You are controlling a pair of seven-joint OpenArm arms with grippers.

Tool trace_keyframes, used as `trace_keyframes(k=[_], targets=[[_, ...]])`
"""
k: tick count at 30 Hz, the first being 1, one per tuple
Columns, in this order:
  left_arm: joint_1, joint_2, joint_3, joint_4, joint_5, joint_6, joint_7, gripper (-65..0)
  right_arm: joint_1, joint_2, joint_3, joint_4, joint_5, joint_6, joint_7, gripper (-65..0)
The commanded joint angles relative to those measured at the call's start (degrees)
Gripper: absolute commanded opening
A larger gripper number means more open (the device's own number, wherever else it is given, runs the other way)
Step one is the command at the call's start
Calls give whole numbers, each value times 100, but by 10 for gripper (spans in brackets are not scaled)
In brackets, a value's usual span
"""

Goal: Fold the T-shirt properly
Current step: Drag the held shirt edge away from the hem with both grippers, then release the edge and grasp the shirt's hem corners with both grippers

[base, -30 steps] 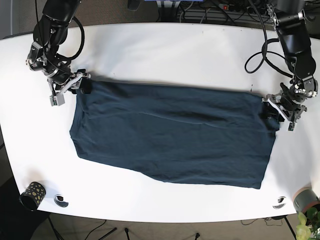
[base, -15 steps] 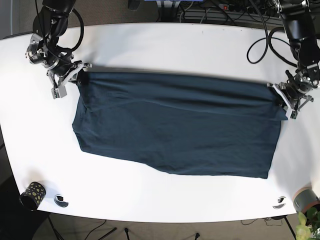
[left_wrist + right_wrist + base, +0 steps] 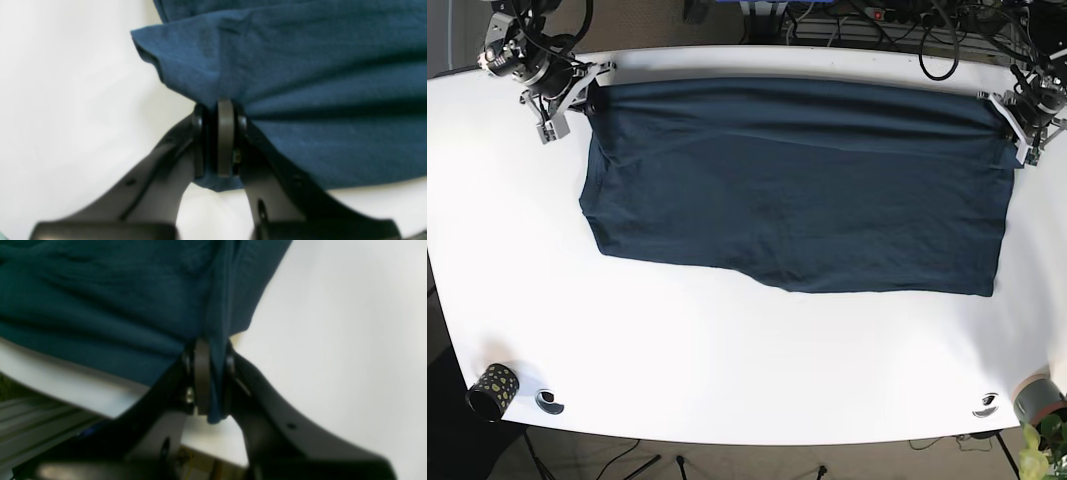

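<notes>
The T-shirt (image 3: 797, 185) has been dragged toward the far edge; left hand (image 3: 220, 110) and right hand (image 3: 208, 350) each clench a far corner, its long axis stretched between them.

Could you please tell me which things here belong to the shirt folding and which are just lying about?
In use: T-shirt, left gripper, right gripper.
Lying about: spotted cup, grey cup, two small discs.

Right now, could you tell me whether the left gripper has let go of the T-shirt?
No, in the left wrist view the left gripper is shut on a bunched edge of the T-shirt.
</notes>
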Motion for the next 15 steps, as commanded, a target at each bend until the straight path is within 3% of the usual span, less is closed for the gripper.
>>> trace_keyframes(k=[1, 3, 9, 11, 15], targets=[[63, 25, -328, 106, 120, -17, 52, -593, -100, 77, 76, 180, -25, -25, 89, -650], [72, 86, -451, 106, 120, -17, 52, -546, -127, 77, 76, 180, -25, -25, 89, -644], [54, 122, -566, 133, 112, -17, 87, -285, -109, 77, 85, 224, -25, -25, 89, -346], [-60, 122, -583, 300, 85, -17, 245, -267, -100, 77, 94, 409, -25, -42, 89, -274], [-429, 95, -601, 695, 76, -17, 632, -267, -30, 86, 103, 796, -52, -42, 89, -257]])
